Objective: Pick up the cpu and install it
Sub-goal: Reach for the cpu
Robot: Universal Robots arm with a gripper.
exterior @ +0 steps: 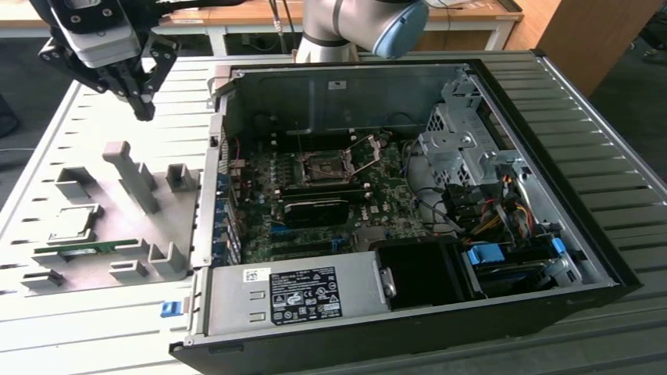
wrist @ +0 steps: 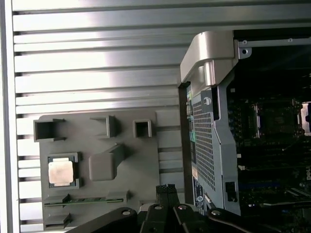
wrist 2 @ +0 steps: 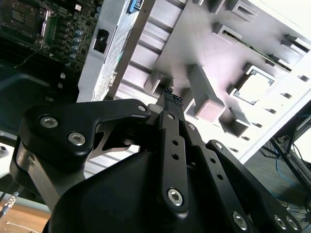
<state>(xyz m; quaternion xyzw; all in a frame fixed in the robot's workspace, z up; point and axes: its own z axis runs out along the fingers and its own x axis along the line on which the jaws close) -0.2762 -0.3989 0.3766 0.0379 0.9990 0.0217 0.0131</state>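
Hanging above the far corner of the slatted desk [exterior: 94, 344], the pincer [exterior: 144, 109] stood with its two fingers drawn together at the tips. In the second wrist view the pads [wrist 2: 171, 98] met with nothing between them, so it had hold of nothing.

The cpu [exterior: 71, 221] lay flat, metal top up, in a square recess of the grey holder plate [exterior: 115, 226]. Read as a clock on the exterior view, it sat at about 7 o'clock from the pincer and well apart from it, lower down and a little off to that side. Being square, the chip offered no long axis to line up on. The green memory stick [exterior: 83, 248] lay just beside it at its 6 o'clock, long axis running roughly 9 to 3.

The open computer case [exterior: 417, 195] stood beside the plate, with the socket [exterior: 321, 166] between 2 and 3 o'clock from the chip and its metal frame swung up. To my eye the chip was untouched in its recess, and the approach from where the arm stood would run down toward 7 o'clock.
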